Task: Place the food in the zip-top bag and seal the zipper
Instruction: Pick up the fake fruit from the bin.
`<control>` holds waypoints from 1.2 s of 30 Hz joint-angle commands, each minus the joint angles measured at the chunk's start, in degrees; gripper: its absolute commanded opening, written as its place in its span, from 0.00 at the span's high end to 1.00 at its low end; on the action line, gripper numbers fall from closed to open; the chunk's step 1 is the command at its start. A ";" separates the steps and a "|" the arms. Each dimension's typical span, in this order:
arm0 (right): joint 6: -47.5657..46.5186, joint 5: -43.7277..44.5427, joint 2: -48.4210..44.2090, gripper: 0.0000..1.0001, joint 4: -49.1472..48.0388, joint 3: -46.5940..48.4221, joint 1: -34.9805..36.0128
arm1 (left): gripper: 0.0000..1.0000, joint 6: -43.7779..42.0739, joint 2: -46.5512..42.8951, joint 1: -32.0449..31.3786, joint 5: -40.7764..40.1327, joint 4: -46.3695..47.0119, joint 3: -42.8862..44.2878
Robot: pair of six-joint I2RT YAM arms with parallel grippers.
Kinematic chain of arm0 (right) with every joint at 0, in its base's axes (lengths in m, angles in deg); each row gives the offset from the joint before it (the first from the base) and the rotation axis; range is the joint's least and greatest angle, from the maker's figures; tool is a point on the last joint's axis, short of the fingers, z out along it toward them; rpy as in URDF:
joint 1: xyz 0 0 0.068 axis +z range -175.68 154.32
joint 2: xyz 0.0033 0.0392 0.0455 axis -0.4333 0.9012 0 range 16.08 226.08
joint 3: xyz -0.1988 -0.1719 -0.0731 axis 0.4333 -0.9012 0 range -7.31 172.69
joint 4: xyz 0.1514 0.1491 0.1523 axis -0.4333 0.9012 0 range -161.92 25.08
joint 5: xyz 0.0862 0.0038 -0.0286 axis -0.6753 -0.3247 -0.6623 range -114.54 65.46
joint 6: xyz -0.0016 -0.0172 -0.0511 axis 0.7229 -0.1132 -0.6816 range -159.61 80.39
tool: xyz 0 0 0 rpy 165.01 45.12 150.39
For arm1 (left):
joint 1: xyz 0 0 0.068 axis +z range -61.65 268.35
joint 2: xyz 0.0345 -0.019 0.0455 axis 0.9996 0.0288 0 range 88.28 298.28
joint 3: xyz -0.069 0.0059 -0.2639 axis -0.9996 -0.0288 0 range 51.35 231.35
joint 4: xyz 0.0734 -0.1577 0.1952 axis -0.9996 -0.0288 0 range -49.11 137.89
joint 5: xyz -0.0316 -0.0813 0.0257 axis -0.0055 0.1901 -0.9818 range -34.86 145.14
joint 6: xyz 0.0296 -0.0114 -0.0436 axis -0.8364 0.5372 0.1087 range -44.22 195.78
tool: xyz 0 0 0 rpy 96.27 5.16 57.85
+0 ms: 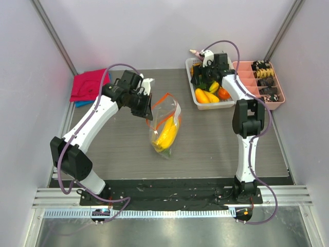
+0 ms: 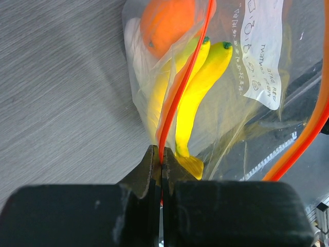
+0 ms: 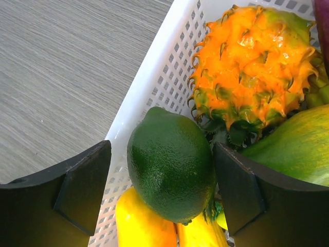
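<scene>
Bag (image 1: 165, 123) stood at the centre of the top view, mouth up. It held two bananas (image 2: 198, 98) and an orange (image 2: 167, 20).

Left gripper (image 2: 160, 154) was clamped on the zipper (image 2: 180, 87) at one side of the mouth and held it up.

Right gripper (image 3: 162, 188) was at the basket (image 3: 154, 87), upper right of the top view. Its jaws were spread wide to either side of a lime (image 3: 169, 170). Whether the pads touched it could not be told.

Risks, as judged:
- The lime was round and glossy, so an off-centre squeeze could pop it out sideways or wedge it against the basket wall.
- The bag hung from a single pinch on a thin strip, so the strip could slip free or the mouth could fold shut.
- A drop onto a narrowed mouth could tip the bag and spill the fruit inside.
</scene>
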 commanded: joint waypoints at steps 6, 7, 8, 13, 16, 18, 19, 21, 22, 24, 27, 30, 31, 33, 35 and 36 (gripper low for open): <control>3.71 -8.33 -0.99 0.21 1.82 1.29 -3.99 | 1.00 0.65 -0.41 0.09 1.68 1.53 0.23; 3.63 -8.68 -0.91 0.21 2.00 1.29 -3.99 | 1.00 0.65 -0.23 0.17 1.68 1.62 0.23; 3.54 -8.77 -0.64 0.21 2.26 1.47 -3.91 | 1.00 0.57 -0.32 0.17 1.68 1.53 0.41; 1.52 -8.07 0.32 0.21 3.67 1.47 -3.55 | 1.00 0.48 -0.14 0.17 1.59 1.53 0.23; 0.29 -6.93 0.59 0.17 4.72 1.38 -3.03 | 1.00 0.48 -0.14 0.17 1.33 1.53 0.06; -0.59 -6.22 0.41 0.15 5.16 1.29 -2.68 | 1.00 0.39 -0.05 0.17 1.24 1.44 0.14; -0.68 -6.13 0.15 0.15 5.25 1.21 -2.76 | 1.00 0.39 -0.05 0.17 1.24 1.44 0.23; -1.03 -5.43 -0.29 0.23 5.34 1.38 -2.76 | 1.00 0.21 0.21 0.17 1.07 1.44 0.32; -1.03 -4.99 -0.72 0.28 5.34 1.64 -2.85 | 1.00 0.30 0.21 0.17 1.15 1.44 0.41; -1.03 -4.55 -2.30 0.45 5.34 1.73 -2.85 | 1.00 0.30 0.30 0.17 1.15 1.36 0.50; -0.68 -4.29 -5.82 0.61 5.25 1.65 -3.03 | 1.00 0.48 0.04 0.17 1.15 1.44 0.67; 1.24 -4.99 -10.12 0.76 5.25 2.00 -3.64 | 1.00 0.22 -0.40 0.17 1.33 1.44 0.85; 2.64 -6.12 -11.35 0.78 5.25 2.17 -3.90 | 1.00 0.13 -0.67 0.17 1.50 1.18 1.02; 3.97 -7.88 -15.47 0.83 5.43 2.09 -4.34 | 1.00 0.12 -1.19 0.17 1.51 1.35 1.29; 5.98 -12.18 -18.21 0.86 5.78 1.82 -4.43 | 1.00 0.13 -1.89 0.00 1.42 1.97 1.55; 7.04 -14.54 -21.18 0.89 5.87 1.39 -4.43 | 1.00 0.21 -1.99 -0.09 1.51 1.97 1.64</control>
